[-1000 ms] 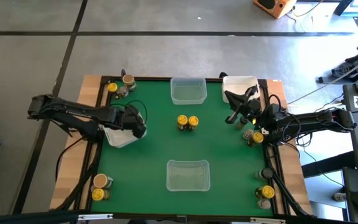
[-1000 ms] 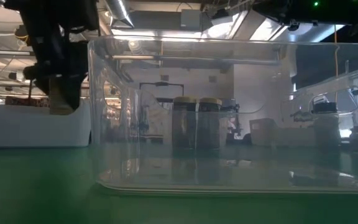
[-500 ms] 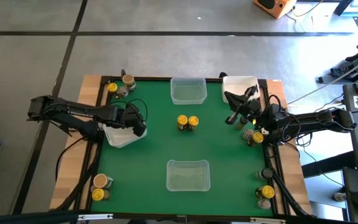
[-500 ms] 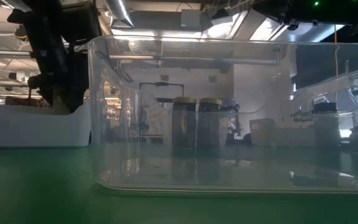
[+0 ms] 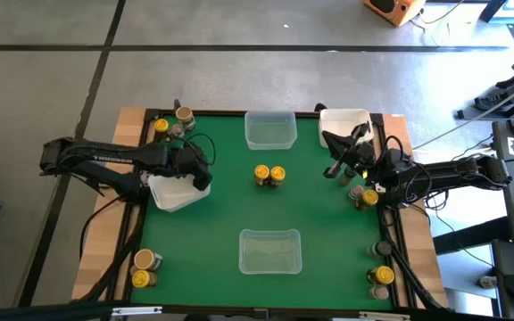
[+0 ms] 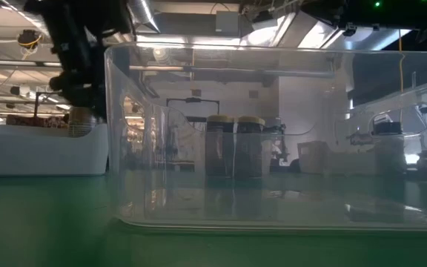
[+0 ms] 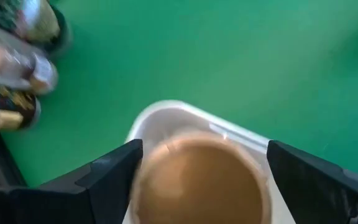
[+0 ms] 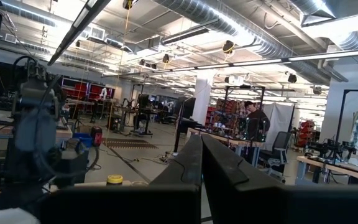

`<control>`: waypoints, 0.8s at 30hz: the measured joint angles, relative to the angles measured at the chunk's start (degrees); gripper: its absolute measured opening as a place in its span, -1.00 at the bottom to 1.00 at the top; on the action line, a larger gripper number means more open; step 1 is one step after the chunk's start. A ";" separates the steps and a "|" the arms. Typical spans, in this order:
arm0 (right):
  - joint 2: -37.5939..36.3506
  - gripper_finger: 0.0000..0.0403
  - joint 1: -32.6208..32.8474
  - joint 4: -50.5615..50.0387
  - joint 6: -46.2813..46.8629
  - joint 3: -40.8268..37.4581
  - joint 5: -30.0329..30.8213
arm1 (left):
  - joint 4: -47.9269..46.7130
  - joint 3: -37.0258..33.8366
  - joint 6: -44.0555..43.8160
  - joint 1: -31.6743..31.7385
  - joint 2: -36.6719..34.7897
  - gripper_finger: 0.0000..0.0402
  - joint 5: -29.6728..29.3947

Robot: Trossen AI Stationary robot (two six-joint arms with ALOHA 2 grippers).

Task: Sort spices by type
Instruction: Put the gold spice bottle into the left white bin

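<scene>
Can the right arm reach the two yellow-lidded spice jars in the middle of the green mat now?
Probably yes: nothing stands between the right claw and the two yellow-lidded spice jars, only bare green mat.

Two dark, cable-strung jointed arms
</scene>
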 joint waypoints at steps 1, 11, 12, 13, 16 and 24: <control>0.00 -0.95 0.00 0.00 -0.01 0.00 0.00 | -0.64 1.07 0.45 0.48 0.00 0.69 -0.38; 0.00 -0.95 0.00 0.00 -0.01 0.00 0.00 | -1.76 10.36 9.10 7.34 0.00 0.71 -6.33; 0.00 -0.95 0.00 0.00 -0.01 0.00 0.00 | -1.74 10.98 10.22 8.36 0.00 0.71 -6.74; 0.00 -0.95 0.00 0.00 -0.01 0.00 0.00 | -1.48 11.33 11.26 9.32 0.00 0.71 -7.08; 0.00 -0.95 0.00 -0.05 -0.01 0.00 0.00 | 0.06 11.39 17.70 11.89 0.03 0.71 -7.08; 0.00 -0.95 0.00 -0.24 -0.01 0.00 0.00 | -0.02 11.39 20.12 21.16 1.98 0.71 -8.76</control>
